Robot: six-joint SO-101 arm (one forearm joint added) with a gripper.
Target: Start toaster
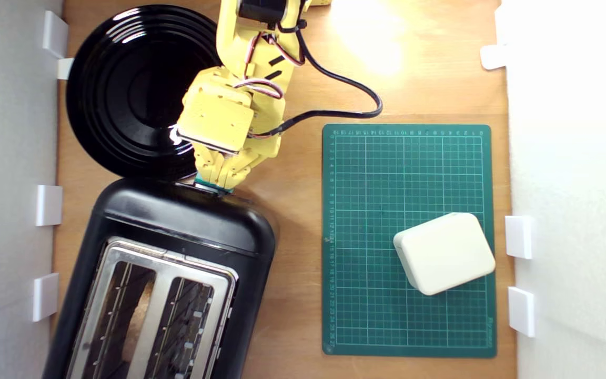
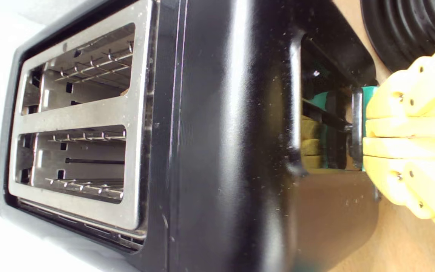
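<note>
Exterior view, toaster: the big black toaster [image 1: 177, 273] sits on the wooden surface [image 1: 292, 316] at the exterior view's lower left, just below the round black plate [image 1: 129, 89].
Exterior view, lever: a small green lever [image 1: 212, 185] sticks out of the toaster's end that faces the plate.
Exterior view, claw: the yellow claw [image 1: 218, 178] sits right on top of the lever. Its tips are hidden, so I cannot tell here how wide it is.
Exterior view, other things: a green mat [image 1: 366, 295] with a white box [image 1: 444, 252] lies well apart, at the exterior view's right.
Wrist view, claw: the claw [image 2: 368, 137] has its two fingers pressed flat together, holding nothing, and its tip touches the green lever [image 2: 368, 96].
Wrist view, toaster: the toaster [image 2: 221, 151] shows both slots.
Step now: I think it is the pushing step, with the claw on the lever.
Next move: it likely needs a straight, firm push down until the lever stays.
</note>
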